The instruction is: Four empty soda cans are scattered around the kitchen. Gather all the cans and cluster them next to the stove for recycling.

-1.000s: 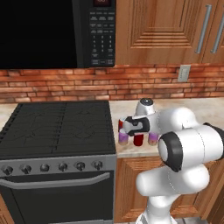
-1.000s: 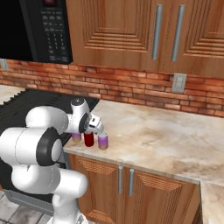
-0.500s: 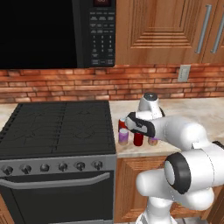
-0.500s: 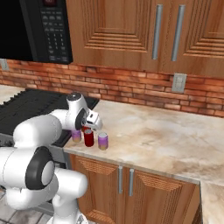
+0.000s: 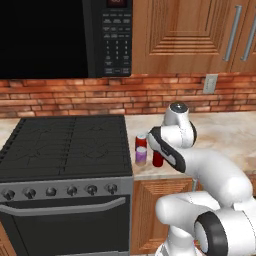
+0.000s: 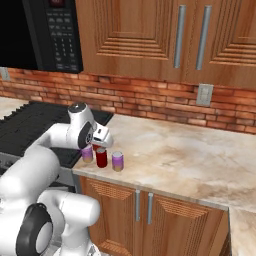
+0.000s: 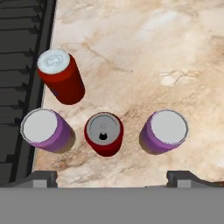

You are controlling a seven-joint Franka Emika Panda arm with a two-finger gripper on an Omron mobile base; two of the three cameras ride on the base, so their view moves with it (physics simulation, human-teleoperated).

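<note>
Four soda cans stand upright in a tight group on the beige counter, right beside the stove (image 7: pixel 17 65). From the hand view I look straight down on them: a red can (image 7: pixel 103 133) in the middle, a purple can (image 7: pixel 43 129) on its stove side, another purple can (image 7: pixel 164 131) on the other side, and a second red can (image 7: pixel 59 81) behind. My gripper (image 7: pixel 114 179) hangs open above the middle red can, with nothing between its fingers. In the right base view the gripper (image 6: pixel 102 136) is just above the cans (image 6: pixel 101 157). The left base view has the stove (image 5: pixel 65 145) left of the cans (image 5: pixel 141 156).
A black microwave (image 5: pixel 65 37) hangs over the stove. Brick wall with an outlet (image 6: pixel 204 95) runs behind the counter, wooden cabinets (image 6: pixel 190 35) above. The counter (image 6: pixel 190 160) stretches bare to the right of the cans, and its front edge is close to them.
My hand has lifted up off the group of cans with its jaws a touch wider. The arm's elbow has swung lower and outward. The cans stay put.
</note>
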